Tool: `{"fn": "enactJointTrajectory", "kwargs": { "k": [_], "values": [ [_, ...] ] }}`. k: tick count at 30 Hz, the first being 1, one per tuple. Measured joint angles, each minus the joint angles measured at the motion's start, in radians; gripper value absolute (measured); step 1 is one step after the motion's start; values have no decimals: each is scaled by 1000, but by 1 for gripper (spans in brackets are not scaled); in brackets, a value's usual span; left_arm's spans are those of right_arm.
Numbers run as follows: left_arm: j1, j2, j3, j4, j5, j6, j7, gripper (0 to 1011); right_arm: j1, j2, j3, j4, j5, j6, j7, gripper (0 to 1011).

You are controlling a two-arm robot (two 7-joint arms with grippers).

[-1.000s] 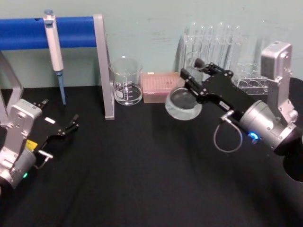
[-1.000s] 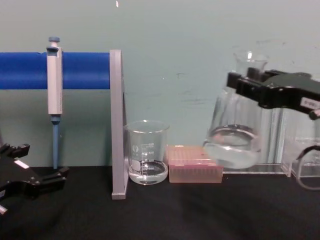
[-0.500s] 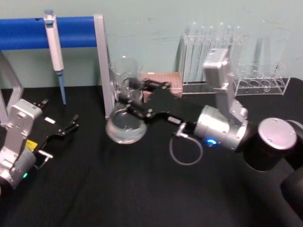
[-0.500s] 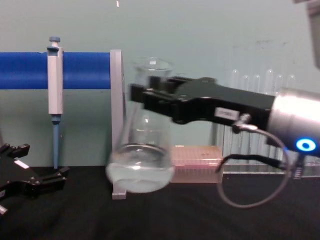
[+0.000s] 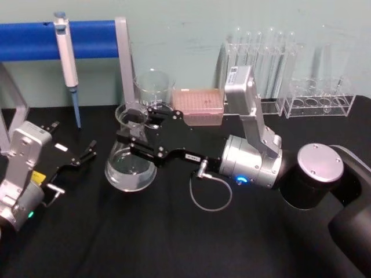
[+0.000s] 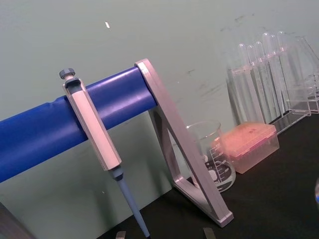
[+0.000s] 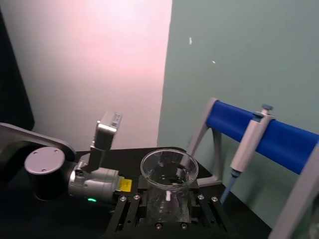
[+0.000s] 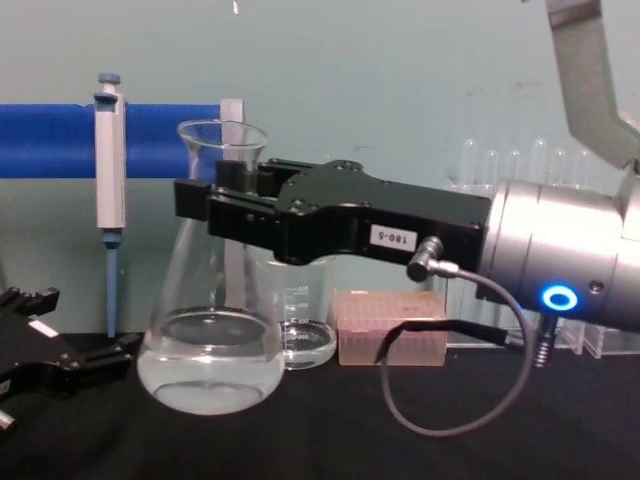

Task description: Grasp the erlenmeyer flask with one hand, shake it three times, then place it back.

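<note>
Right gripper (image 5: 132, 131): is reaching across the black table (image 5: 174, 237) toward the robot's left, its fingers clamping on the neck of the erlenmeyer flask (image 5: 130, 169) from both sides.
Erlenmeyer flask: is hanging close to upright in that grip, in front of the grey stand post (image 5: 123, 69) and nearer the robot than the beaker (image 5: 154, 92). The chest view is showing the flask (image 8: 212, 345) overlapping the beaker (image 8: 303, 325) on its left side.
Flask contents: clear liquid is filling the lower part of the wide base.
Flask base: is sitting low over the table; contact with the cloth cannot be told.
Right wrist view: is looking down into the flask's open mouth (image 7: 168, 170), the gripper (image 7: 167, 203) closing on the neck below the rim.
Left gripper (image 5: 88, 150): is lying parked at the table's left edge, fingers spread and holding nothing, close beside the flask.
Pipette (image 5: 66, 58): is hanging on the blue bar (image 5: 29, 39).
Pink tip box (image 5: 199, 105): is sitting just beside the beaker, at the back wall.
</note>
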State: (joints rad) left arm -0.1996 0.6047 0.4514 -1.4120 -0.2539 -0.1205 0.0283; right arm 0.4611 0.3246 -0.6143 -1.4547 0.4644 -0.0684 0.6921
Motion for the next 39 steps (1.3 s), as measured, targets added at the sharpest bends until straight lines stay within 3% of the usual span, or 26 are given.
{"fn": "enactJointTrajectory", "kwargs": {
  "k": [4, 8, 14, 20, 26, 33, 39],
  "values": [
    [0, 0, 0, 0, 0, 0, 0, 1001, -15, 11, 9, -15, -1, -3, -41, 457],
    [0, 0, 0, 0, 0, 0, 0, 1001, -46, 28, 41, -42, -11, -10, -109, 457],
    [0, 0, 0, 0, 0, 0, 0, 1001, -122, 64, 126, -102, -45, -16, -247, 457],
    [0, 0, 0, 0, 0, 0, 0, 1001, -240, 109, 248, -200, -105, 2, -436, 457],
    [0, 0, 0, 0, 0, 0, 0, 1001, -328, 123, 336, -270, -155, 25, -562, 457],
    [0, 0, 0, 0, 0, 0, 0, 1001, -372, 114, 385, -298, -183, 41, -615, 457],
    [0, 0, 0, 0, 0, 0, 0, 1001, -366, 98, 387, -289, -189, 42, -597, 457]
  ]
}}
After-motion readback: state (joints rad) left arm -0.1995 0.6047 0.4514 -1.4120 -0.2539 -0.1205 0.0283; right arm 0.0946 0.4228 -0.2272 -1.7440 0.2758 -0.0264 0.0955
